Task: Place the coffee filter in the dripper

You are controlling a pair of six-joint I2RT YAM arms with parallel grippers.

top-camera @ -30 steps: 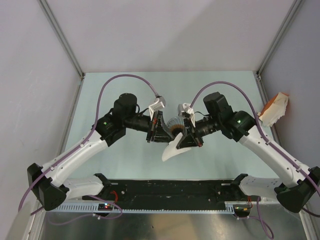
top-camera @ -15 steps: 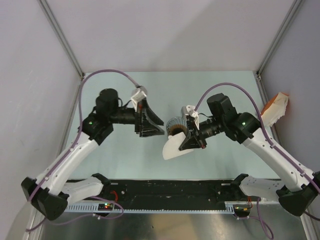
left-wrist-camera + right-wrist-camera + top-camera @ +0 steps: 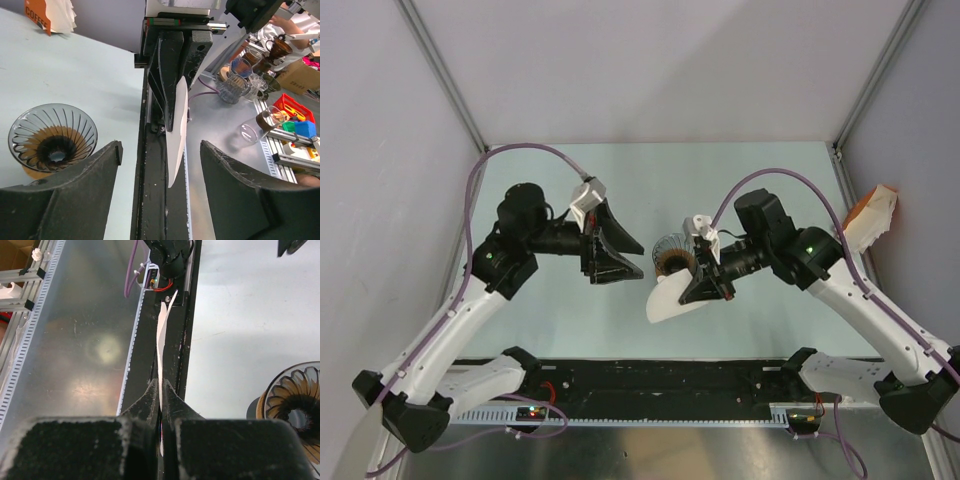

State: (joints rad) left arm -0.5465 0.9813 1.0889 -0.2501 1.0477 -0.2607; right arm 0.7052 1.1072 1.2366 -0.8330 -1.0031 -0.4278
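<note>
The coffee filter (image 3: 667, 300) is a thin white paper sheet hanging just in front of the dripper, pinched at its upper edge by my right gripper (image 3: 698, 288), which is shut on it. In the right wrist view the filter (image 3: 161, 335) shows edge-on between the closed fingers (image 3: 150, 400). The dripper (image 3: 672, 256), a clear grey ribbed cone, stands on the table behind the filter and also shows in the left wrist view (image 3: 52, 137). My left gripper (image 3: 620, 255) stands open to the left of it, holding nothing, apart from the filter (image 3: 177, 130).
An orange pack of filters (image 3: 868, 218) stands at the right wall. The black base rail (image 3: 660, 375) runs along the near table edge. Glass cups and a jug (image 3: 240, 80) stand on a bench beyond that edge.
My left gripper opened, let go of the filter and drew back to the left. The right gripper keeps its hold on the filter, shifted slightly right.
</note>
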